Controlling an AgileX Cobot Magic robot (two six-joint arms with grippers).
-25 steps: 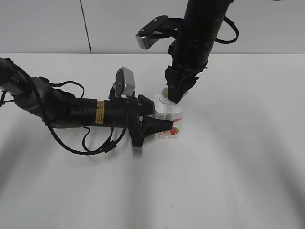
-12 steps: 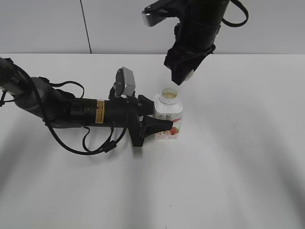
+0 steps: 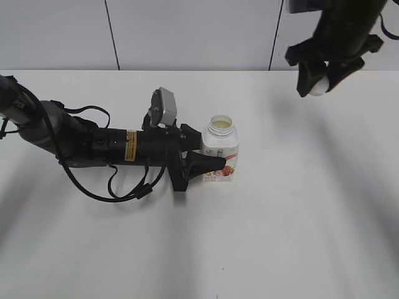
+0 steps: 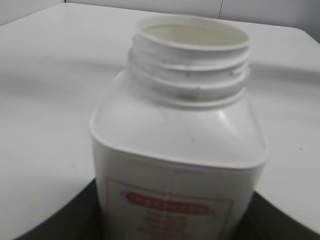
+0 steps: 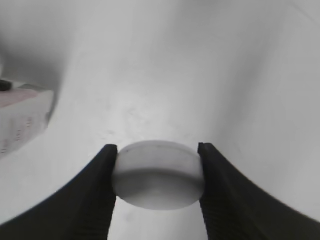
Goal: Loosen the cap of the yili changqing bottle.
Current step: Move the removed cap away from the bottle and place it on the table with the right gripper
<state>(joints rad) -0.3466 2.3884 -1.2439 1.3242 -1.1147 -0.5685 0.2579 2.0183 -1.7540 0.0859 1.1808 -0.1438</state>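
Note:
The yili changqing bottle stands upright on the white table, white with a pink-red label, its wide threaded neck open. It fills the left wrist view. My left gripper is shut on the bottle's body from the left; its black fingers show at the bottom corners of the left wrist view. My right gripper is high at the upper right, shut on the white cap. In the right wrist view the round cap sits between the two black fingers, above the table.
The white table stretches around the bottle. A pale wall with dark vertical seams runs behind it. The left arm lies along the table from the left edge. A corner of the bottle's label shows at the left of the right wrist view.
My right gripper lifted the cap off the bottle's neck and carried it up and to the right. The bottle and the left gripper have not moved.

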